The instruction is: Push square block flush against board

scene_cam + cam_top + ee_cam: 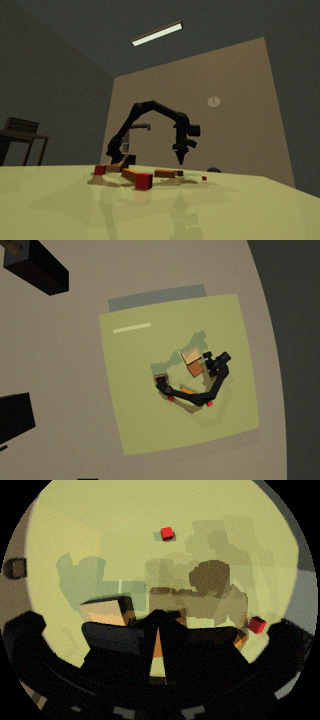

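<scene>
Yellow-green table (144, 426) (64, 219) (125, 510) | tool (212, 365) (181, 163) (158, 612): closed, empty, above table | square block (195, 368) (164, 173) (158, 647): beside board (190, 355) (180, 173) (102, 613), contact unclear | risk: off-centre push could have skewed aligned edges.

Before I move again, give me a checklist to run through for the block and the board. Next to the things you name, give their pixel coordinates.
1. Hand (211, 366) (181, 163) (158, 612) shut: ok.
2. Fingertips above the block's top: ok.
3. Square block (195, 368) (164, 173) (158, 647) beside the tan board (191, 355) (102, 611): ok.
4. One whole side touching, no gap: cannot tell.
5. Edges exactly even: cannot tell.
6. Orange bar (188, 390) (129, 174) (241, 639) apart from the block: ok.
</scene>
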`<state>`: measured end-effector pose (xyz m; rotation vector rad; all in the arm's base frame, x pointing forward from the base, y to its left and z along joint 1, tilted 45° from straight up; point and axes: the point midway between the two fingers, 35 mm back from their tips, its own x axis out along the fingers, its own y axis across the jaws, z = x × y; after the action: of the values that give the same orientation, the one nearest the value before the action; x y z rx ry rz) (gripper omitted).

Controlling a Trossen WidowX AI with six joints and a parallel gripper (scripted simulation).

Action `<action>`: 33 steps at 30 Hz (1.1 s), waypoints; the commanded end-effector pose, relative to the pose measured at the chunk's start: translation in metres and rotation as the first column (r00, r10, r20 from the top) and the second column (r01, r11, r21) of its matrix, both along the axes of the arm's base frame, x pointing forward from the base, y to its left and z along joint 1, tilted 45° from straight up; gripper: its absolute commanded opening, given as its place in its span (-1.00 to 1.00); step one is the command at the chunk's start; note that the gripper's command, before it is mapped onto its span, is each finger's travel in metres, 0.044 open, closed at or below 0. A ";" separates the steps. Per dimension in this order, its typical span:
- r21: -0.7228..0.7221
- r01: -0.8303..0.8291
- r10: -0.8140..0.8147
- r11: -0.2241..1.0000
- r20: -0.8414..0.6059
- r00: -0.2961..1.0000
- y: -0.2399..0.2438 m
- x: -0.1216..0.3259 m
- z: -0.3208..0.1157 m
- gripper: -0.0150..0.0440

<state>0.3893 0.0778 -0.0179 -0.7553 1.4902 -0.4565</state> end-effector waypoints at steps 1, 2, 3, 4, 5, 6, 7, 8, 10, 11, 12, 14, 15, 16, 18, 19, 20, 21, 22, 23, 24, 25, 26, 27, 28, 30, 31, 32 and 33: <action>0.008 0.084 -0.084 0.996 0.082 0.993 -0.007 -0.004 0.008 -0.49; 0.012 0.108 -0.109 0.994 0.105 0.988 -0.009 -0.005 0.009 -0.49; 0.016 0.132 -0.133 0.991 0.129 0.983 -0.011 -0.006 0.011 -0.49; 0.022 0.156 -0.158 0.988 0.152 0.976 -0.013 -0.007 0.013 -0.49; 0.028 0.180 -0.182 0.983 0.174 0.968 -0.015 -0.008 0.015 -0.49; 0.034 0.203 -0.206 0.979 0.197 0.959 -0.017 -0.009 0.017 -0.49; 0.041 0.226 -0.230 0.973 0.219 0.948 -0.019 -0.010 0.019 -0.49; 0.048 0.249 -0.253 0.967 0.241 0.937 -0.021 -0.011 0.021 -0.49; 0.065 0.294 -0.300 0.954 0.284 0.911 -0.025 -0.013 0.024 -0.49; 0.074 0.315 -0.323 0.946 0.305 0.896 -0.027 -0.015 0.026 -0.49; 0.083 0.337 -0.345 0.938 0.325 0.881 -0.029 -0.016 0.028 -0.49; 0.103 0.378 -0.389 0.920 0.365 0.846 -0.033 -0.018 0.032 -0.49; 0.114 0.398 -0.410 0.910 0.384 0.827 -0.035 -0.019 0.033 -0.49; 0.125 0.417 -0.431 0.900 0.403 0.808 -0.036 -0.021 0.035 -0.49; 0.148 0.453 -0.469 0.879 0.437 0.768 -0.040 -0.023 0.038 -0.49; 0.161 0.470 -0.488 0.868 0.453 0.746 -0.042 -0.025 0.040 -0.49; 0.173 0.486 -0.506 0.857 0.469 0.724 -0.044 -0.026 0.041 -0.49; 0.186 0.502 -0.523 0.845 0.484 0.702 -0.046 -0.027 0.043 -0.49; 0.199 0.517 -0.540 0.833 0.499 0.678 -0.048 -0.029 0.044 -0.49; 0.212 0.532 -0.556 0.820 0.513 0.654 -0.049 -0.030 0.046 -0.49; 0.226 0.546 -0.572 0.807 0.526 0.629 -0.051 -0.032 0.047 -0.49; 0.239 0.559 -0.588 0.794 0.539 0.603 -0.053 -0.033 0.049 -0.49; 0.253 0.572 -0.602 0.780 0.552 0.577 -0.055 -0.034 0.050 -0.49; 0.267 0.584 -0.616 0.766 0.564 0.550 -0.057 -0.036 0.051 -0.49; 0.281 0.596 -0.629 0.752 0.575 0.523 -0.058 -0.037 0.053 -0.49; 0.311 0.617 -0.654 0.723 0.596 0.466 -0.062 -0.040 0.056 -0.49; 0.326 0.627 -0.665 0.708 0.606 0.437 -0.064 -0.042 0.057 -0.49; 0.341 0.636 -0.676 0.693 0.614 0.407 -0.065 -0.043 0.058 -0.49; 0.356 0.644 -0.686 0.677 0.623 0.377 -0.067 -0.045 0.060 -0.49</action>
<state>0.3497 0.0160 0.0380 0.1206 1.0010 -1.1444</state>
